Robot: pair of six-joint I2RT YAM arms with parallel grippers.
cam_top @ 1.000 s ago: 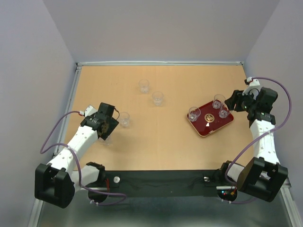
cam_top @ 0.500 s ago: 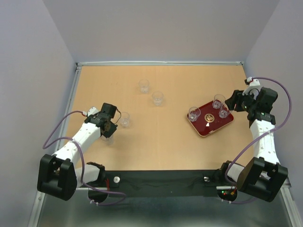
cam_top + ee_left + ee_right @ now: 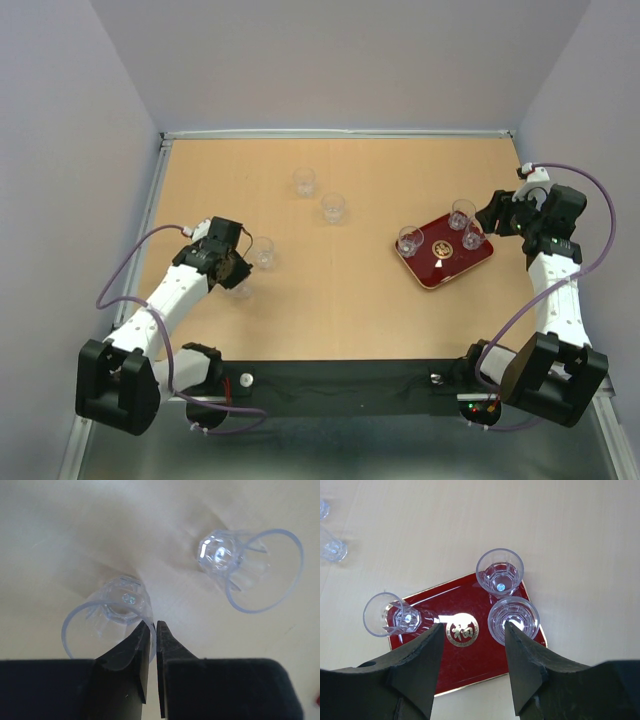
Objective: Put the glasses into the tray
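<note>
Left gripper (image 3: 152, 624) first: its fingers (image 3: 141, 650) are pinched to a sliver, clamping the thin wall of 1 clear glass (image 3: 117, 607) at the left of the wooden table (image 3: 350, 300). Just beside it, not touching, we see a 2nd glass (image 3: 225, 560). Farther back stand a 3rd glass (image 3: 304, 181) and a 4th glass (image 3: 333, 207). Over on the right, the right gripper (image 3: 474, 626) hangs partly open, holding nothing, above the dark red tray (image 3: 475, 667). There, 3 glasses (image 3: 513, 617) stand around the gold emblem (image 3: 462, 629).
</note>
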